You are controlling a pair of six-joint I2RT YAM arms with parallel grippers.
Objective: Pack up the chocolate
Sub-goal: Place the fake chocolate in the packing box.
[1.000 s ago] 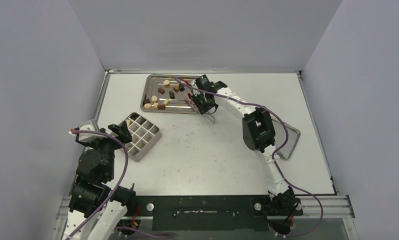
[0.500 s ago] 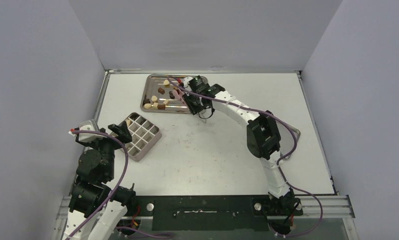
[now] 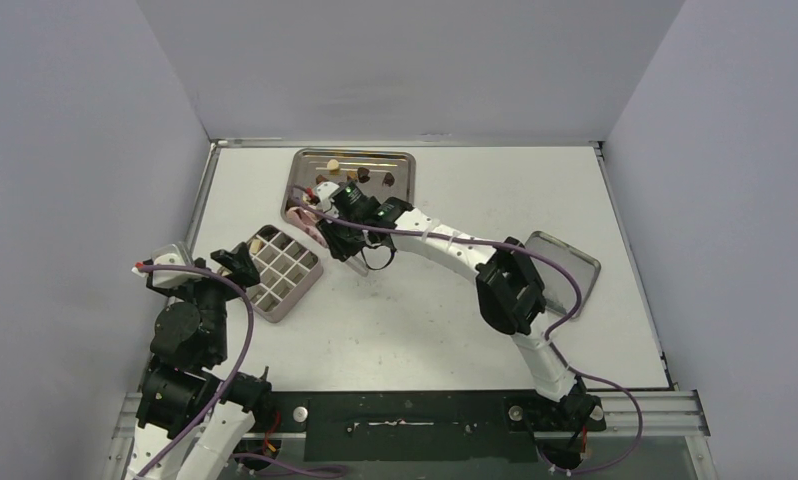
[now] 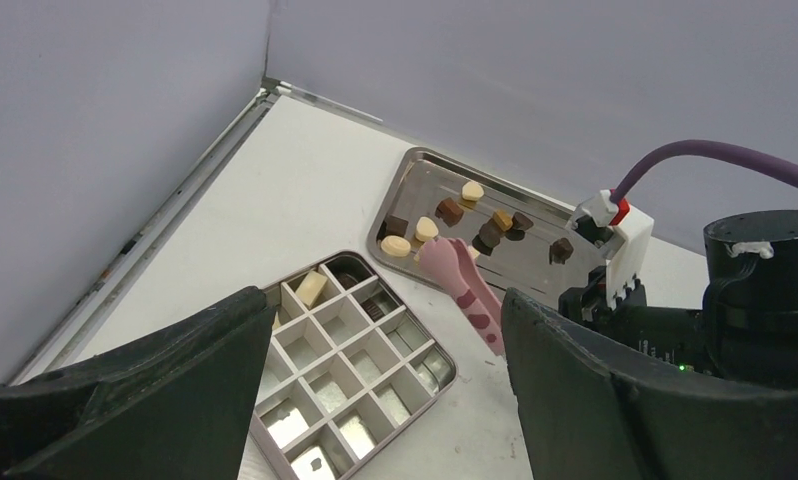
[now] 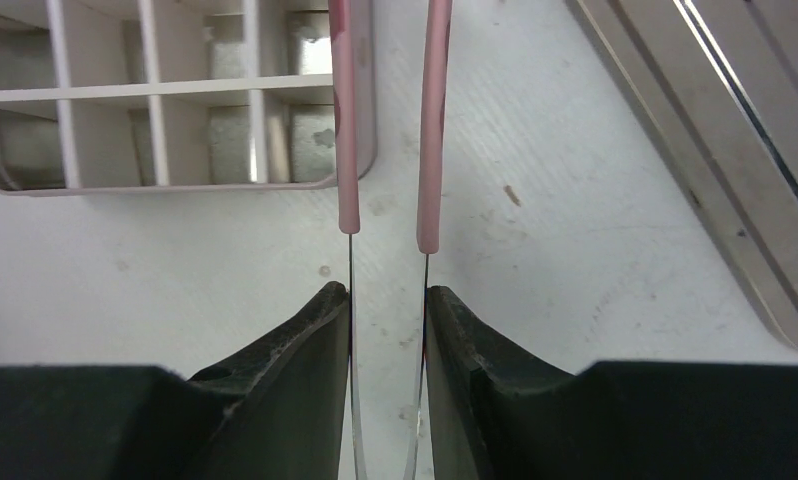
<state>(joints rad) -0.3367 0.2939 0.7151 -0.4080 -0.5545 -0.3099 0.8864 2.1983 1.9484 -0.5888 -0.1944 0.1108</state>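
Left gripper [image 4: 387, 300] waits, jaws apart, by the compartment box [image 3: 298, 294] as the right gripper [image 5: 387, 300], clamped on pink tongs [image 4: 462, 290], has swung left across the tray [image 4: 415, 190] toward it (any chunk at the tips is hidden). Most chocolate [image 4: 450, 210] still sits on that tray, so a drop into the box looks next.

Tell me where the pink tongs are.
In the top view, left of centre: the pink tongs are clamped in the right gripper, their tips between the steel tray and the compartment box.
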